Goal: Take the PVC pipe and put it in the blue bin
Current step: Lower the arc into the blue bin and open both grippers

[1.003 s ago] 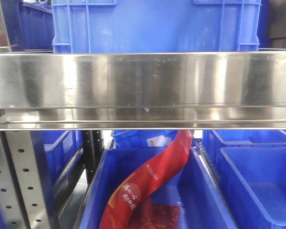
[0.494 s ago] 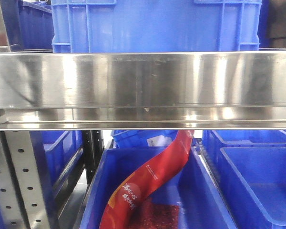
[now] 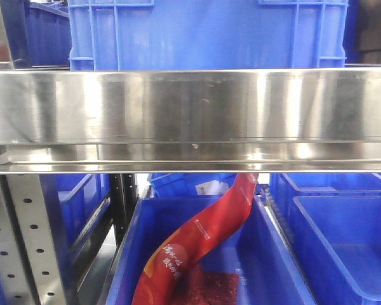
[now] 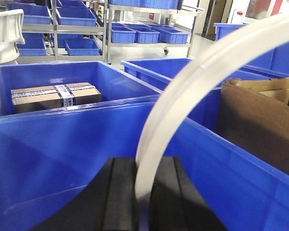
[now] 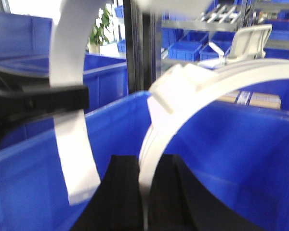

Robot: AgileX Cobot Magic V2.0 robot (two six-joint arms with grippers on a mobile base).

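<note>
The short grey-white PVC pipe is not in view in any frame. My left gripper (image 4: 143,161) is shut on one end of a flat curved white strip (image 4: 183,91), held over the wall of a blue bin (image 4: 62,144). My right gripper (image 5: 143,161) is shut on a curved white strip (image 5: 221,84) that carries a white clasp (image 5: 178,86), above a blue bin (image 5: 241,144). In the right wrist view, another black gripper (image 5: 38,103) at the left clamps a hanging white strip end (image 5: 72,139). Neither gripper shows in the front view.
A taped cardboard box (image 4: 55,96) lies in a bin behind. Open brown cardboard (image 4: 260,120) stands at the right. The front view shows a steel shelf rail (image 3: 190,114), a blue crate (image 3: 209,32) above it, and a red bag (image 3: 203,235) in a lower bin (image 3: 273,254).
</note>
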